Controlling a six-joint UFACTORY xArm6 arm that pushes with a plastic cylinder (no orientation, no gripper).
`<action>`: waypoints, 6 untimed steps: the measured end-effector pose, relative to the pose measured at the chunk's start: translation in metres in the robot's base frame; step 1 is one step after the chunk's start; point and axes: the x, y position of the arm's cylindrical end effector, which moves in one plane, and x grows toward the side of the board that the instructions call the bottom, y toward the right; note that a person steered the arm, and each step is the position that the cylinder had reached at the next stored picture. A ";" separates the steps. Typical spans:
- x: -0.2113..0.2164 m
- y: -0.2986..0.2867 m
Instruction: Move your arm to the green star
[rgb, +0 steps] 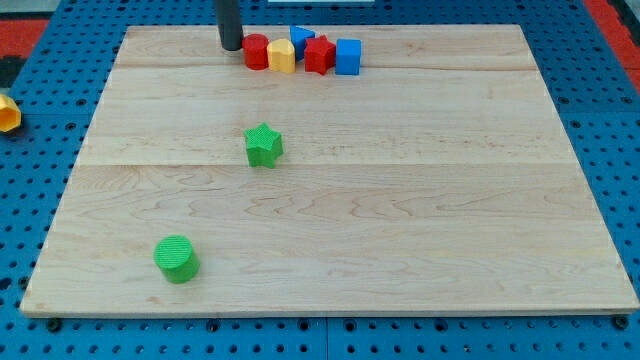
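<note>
One green star (264, 145) lies slightly left of centre on the wooden surface (450, 200), standing alone with bare wood all around it. Below it and toward the view's left, near the bottom edge, sits a green cylinder (177, 258), well apart from the star. Toward the view's top, a tight row of blocks lines the far edge: a red cylinder (256, 51), a yellow block (282, 56) touching it, a blue block (302, 38) partly hidden behind them, a red block (319, 54), and a blue cube (348, 57) at the view's right end. The dark rod descends upright from the top of the view; my tip (231, 47) rests on the surface just left of the red cylinder, well apart from the star. No pincer is fitted, so no opening can be told. A yellow block (8, 113) lies off the surface at the view's left edge.
</note>
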 end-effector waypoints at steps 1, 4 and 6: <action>0.050 -0.003; 0.188 0.160; 0.251 0.132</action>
